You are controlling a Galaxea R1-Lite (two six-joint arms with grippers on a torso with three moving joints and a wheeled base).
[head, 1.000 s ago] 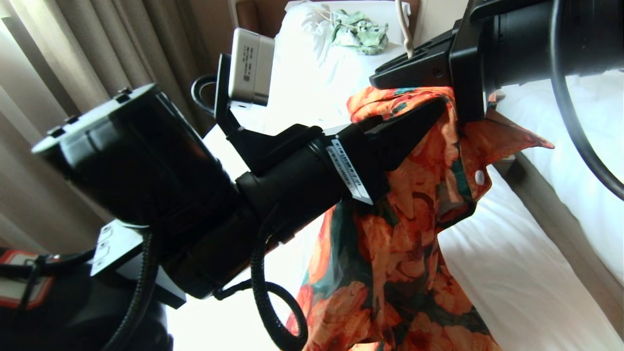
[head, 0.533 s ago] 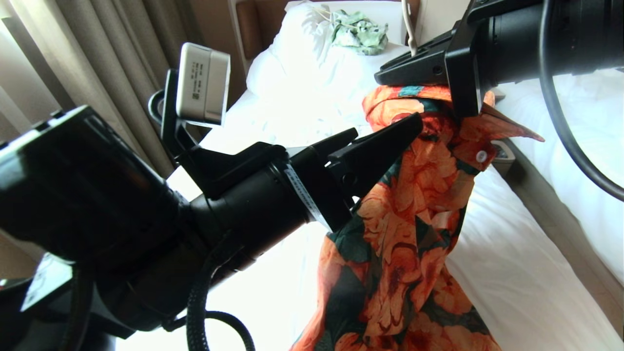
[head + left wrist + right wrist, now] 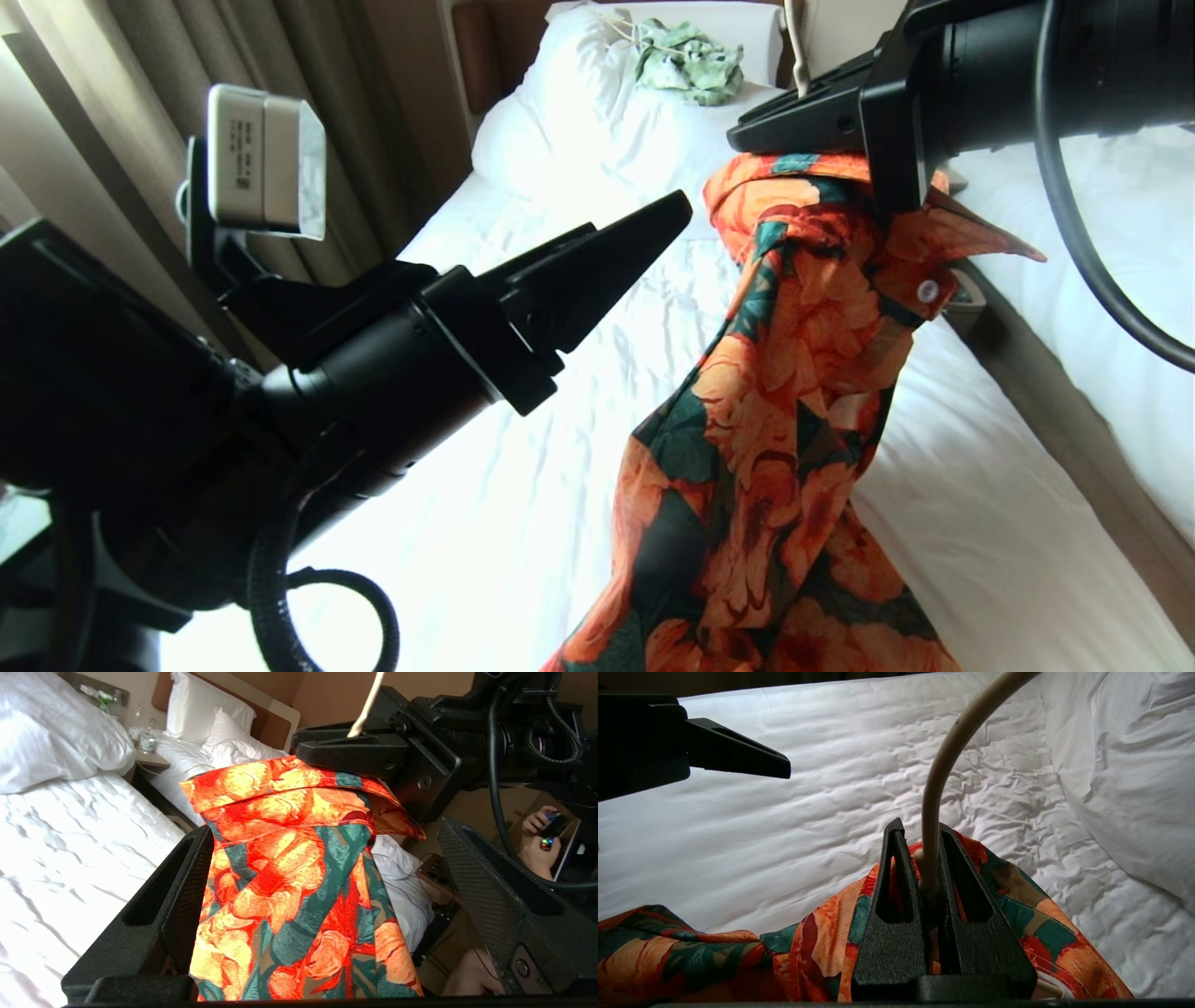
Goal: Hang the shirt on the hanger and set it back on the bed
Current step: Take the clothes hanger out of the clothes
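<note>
The orange-flowered shirt (image 3: 794,420) hangs by its collar from the cream hanger (image 3: 943,765) above the white bed (image 3: 560,448). My right gripper (image 3: 784,126) is at the top right, shut on the base of the hanger's hook, right above the collar. The hanger's arms are mostly hidden inside the shirt (image 3: 822,933). My left gripper (image 3: 644,219) is open to the left of the collar, clear of the cloth. In the left wrist view the shirt (image 3: 289,872) shows beyond the wide-apart fingers of this gripper (image 3: 327,830), below the hook (image 3: 366,704).
A pale green garment (image 3: 689,58) lies on the pillow at the head of the bed. A second white bed (image 3: 1102,280) stands to the right, with a nightstand (image 3: 966,294) between. Curtains (image 3: 140,93) hang on the left. A person's hands (image 3: 542,835) hold a controller.
My left gripper has opened wider and drawn back to the left, away from the shirt's collar. The shirt now hangs from the hanger alone, held by the right gripper.
</note>
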